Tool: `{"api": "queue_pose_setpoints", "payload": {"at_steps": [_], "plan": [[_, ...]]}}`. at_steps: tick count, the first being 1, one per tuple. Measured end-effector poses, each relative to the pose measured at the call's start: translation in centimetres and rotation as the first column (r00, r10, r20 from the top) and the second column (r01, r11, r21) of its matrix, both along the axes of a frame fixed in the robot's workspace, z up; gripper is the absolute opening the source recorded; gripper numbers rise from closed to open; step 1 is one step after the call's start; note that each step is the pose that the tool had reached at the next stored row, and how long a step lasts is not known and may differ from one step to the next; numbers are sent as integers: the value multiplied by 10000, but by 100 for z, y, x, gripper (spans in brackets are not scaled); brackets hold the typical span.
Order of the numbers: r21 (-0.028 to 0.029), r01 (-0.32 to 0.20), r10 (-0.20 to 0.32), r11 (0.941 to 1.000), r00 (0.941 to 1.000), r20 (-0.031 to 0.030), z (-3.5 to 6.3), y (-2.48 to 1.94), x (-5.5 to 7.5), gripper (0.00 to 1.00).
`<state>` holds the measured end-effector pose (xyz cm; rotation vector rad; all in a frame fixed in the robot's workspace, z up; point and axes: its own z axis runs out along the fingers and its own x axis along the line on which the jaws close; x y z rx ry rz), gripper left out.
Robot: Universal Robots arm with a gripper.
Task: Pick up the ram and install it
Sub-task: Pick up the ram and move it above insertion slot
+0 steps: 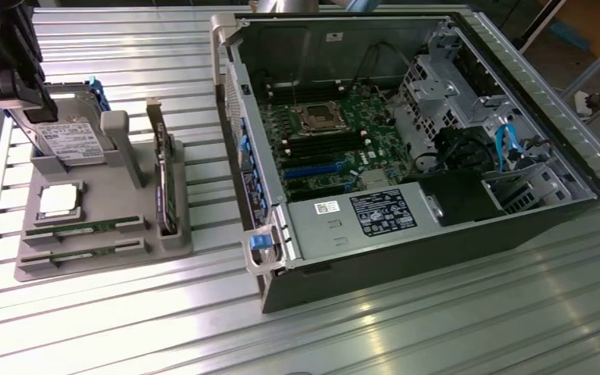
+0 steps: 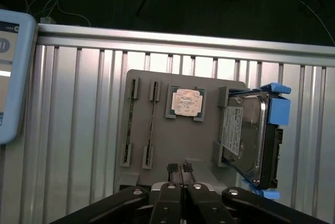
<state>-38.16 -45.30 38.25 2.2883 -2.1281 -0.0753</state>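
Ram (image 1: 81, 227) beside processor (image 1: 58, 200) on grey holder (image 1: 123, 205)

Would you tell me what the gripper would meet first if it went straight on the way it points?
Most likely the grey parts tray, on its bare patch beside the processor; the shut gripper points down at it, though depth is unclear.

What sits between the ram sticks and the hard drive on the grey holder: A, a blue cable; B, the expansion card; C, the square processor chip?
C: the processor chip lies on the grey holder with the ram sticks on one side and the hard drive on the other.
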Motion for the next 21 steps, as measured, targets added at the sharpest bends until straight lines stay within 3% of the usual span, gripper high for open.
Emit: {"api": "queue_pose_setpoints", "payload": {"at_steps": [3, 10, 21], "plan": [[0, 0, 0, 10000, 10000, 1, -2, -1, 0, 11], [1, 2, -2, 10000, 10000, 1, -13, -51, 0, 11], [0, 1, -1, 10000, 10000, 0, -12, -57, 0, 11]]}}
